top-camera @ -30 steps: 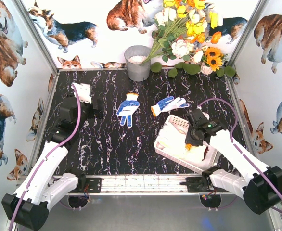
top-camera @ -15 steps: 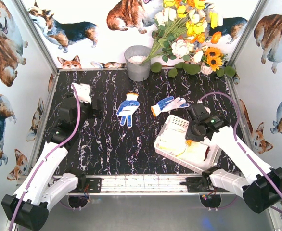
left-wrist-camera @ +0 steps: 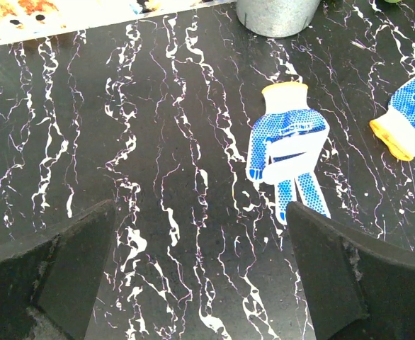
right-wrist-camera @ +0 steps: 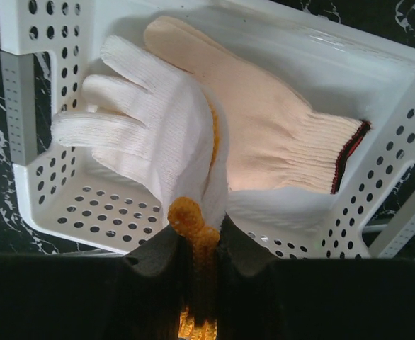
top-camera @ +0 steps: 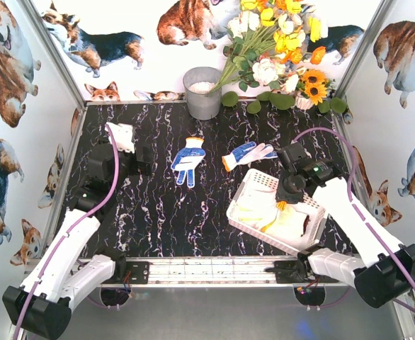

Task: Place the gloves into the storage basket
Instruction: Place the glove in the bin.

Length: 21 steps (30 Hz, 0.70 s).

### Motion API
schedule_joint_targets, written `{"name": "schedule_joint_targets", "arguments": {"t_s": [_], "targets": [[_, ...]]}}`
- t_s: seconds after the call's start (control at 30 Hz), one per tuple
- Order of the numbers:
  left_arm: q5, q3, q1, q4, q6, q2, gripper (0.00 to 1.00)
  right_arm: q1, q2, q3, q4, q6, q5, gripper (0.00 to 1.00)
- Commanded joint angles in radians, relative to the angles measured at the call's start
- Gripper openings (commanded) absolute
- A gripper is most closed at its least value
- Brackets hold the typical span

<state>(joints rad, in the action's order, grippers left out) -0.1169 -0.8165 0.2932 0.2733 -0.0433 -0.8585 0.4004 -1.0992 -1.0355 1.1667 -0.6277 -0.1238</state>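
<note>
Top view, basket (top-camera: pixel 258 181): white plastic, shallow and rectangular, sitting askew on the right of the black marbled table (top-camera: pixel 158 219), just ahead of the right arm.
Top view, right claw (top-camera: pixel 283 205): down over the basket, nipped onto an orange cuff, and the white glove (top-camera: pixel 253 211) trails from it inside the basket.
Top view, cream glove (top-camera: pixel 292 227): lying in the basket's near end, right beside the white one.
Top view, loose gloves: the dotted glove (top-camera: pixel 188 161) is out mid-table, and the second dotted glove (top-camera: pixel 248 154) lies just beyond the basket.
Top view, left claw (top-camera: pixel 138 157): spread wide, nothing in it, over bare table.
Top view, bucket (top-camera: pixel 202 92): grey metal, round, back centre.
Left wrist, left claw: two dark matte fingers at the lower corners, wide apart, only bare table between them.
Left wrist, dotted glove: flat on the table, white knit thick with blue dots, yellow-orange cuff towards the bucket, clear of both fingers.
Left wrist, second dotted glove: only a yellow cuff and a blue-dotted patch at the right edge.
Right wrist, right claw: jaws almost together, pinching the ribbed orange cuff.
Right wrist, white glove: soft plain knit, fingers fanned towards the perforated wall and overlapping the cream glove. Whether it touches the floor, I cannot tell.
Right wrist, cream glove: pale knit, ribbed cuff edged in red and dark trim, lying on the basket floor.
Right wrist, basket: smooth glossy walls, with rows of round holes in the walls.
</note>
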Motion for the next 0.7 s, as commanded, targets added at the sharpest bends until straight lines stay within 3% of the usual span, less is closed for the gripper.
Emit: {"name": "schedule_joint_targets", "arguments": {"t_s": [0.0, 0.67], "targets": [[-0.003, 0.005, -0.012, -0.025, 0.014, 0.015, 1.0, -0.014, -0.005, -0.07, 0.056, 0.039, -0.036, 0.0], [-0.003, 0.006, -0.012, -0.025, 0.016, 0.021, 1.0, -0.16, 0.06, 0.026, -0.035, 0.105, -0.013, 0.0]]}}
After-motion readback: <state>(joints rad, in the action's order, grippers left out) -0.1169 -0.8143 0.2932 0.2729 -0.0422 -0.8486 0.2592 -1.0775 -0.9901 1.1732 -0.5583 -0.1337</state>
